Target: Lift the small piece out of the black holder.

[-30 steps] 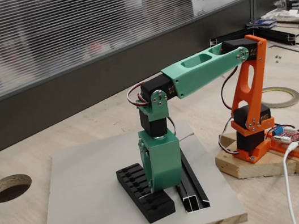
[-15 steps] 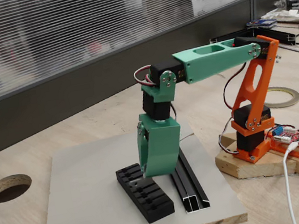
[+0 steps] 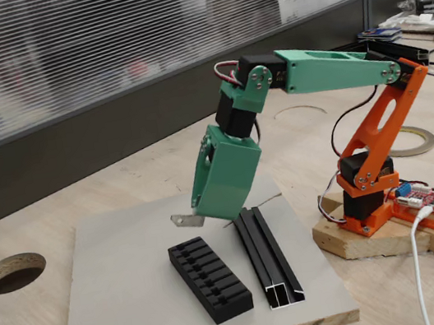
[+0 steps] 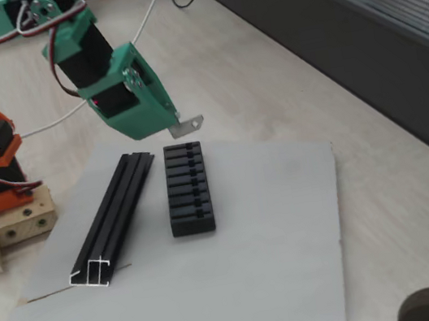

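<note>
a: what is sitting on the wooden desk (image 3: 121, 187)?

b: a grey board (image 3: 133, 310) is lying flat on it, and the green and orange arm (image 3: 336, 76) is reaching over the board from its base on a wood block (image 3: 380, 239).

a: and on the board?

b: a long black channel rail (image 4: 113, 219) with a pale cut end is lying beside the black holder (image 4: 187, 188), close and roughly parallel, a narrow gap between them. the holder's row of crosswise slots is facing up.

a: where is the gripper (image 3: 196, 213)?

b: it is hanging tilted above the far end of the holder, clear of it.

a: what are the fingers doing?

b: they are pinching the small piece (image 4: 186, 125), a thin grey metal bracket jutting sideways from the tip, up in the air above the holder. its bend is hard to make out at this size.
</note>
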### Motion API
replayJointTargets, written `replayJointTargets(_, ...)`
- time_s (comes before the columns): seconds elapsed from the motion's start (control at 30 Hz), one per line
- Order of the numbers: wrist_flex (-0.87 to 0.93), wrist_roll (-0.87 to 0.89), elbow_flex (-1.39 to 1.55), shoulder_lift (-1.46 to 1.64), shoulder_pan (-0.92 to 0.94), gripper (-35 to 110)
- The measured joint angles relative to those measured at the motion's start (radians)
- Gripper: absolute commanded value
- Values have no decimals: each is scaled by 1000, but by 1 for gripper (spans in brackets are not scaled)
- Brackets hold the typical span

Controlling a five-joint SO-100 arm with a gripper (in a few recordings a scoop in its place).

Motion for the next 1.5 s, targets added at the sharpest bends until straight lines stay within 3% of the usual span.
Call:
replayJointTargets(0.63,0,0,0,104,31,3)
replayJointTargets(1.2,0,0,0,198,245,3)
replayJointTargets(1.5,0,0,-144,196,325,3)
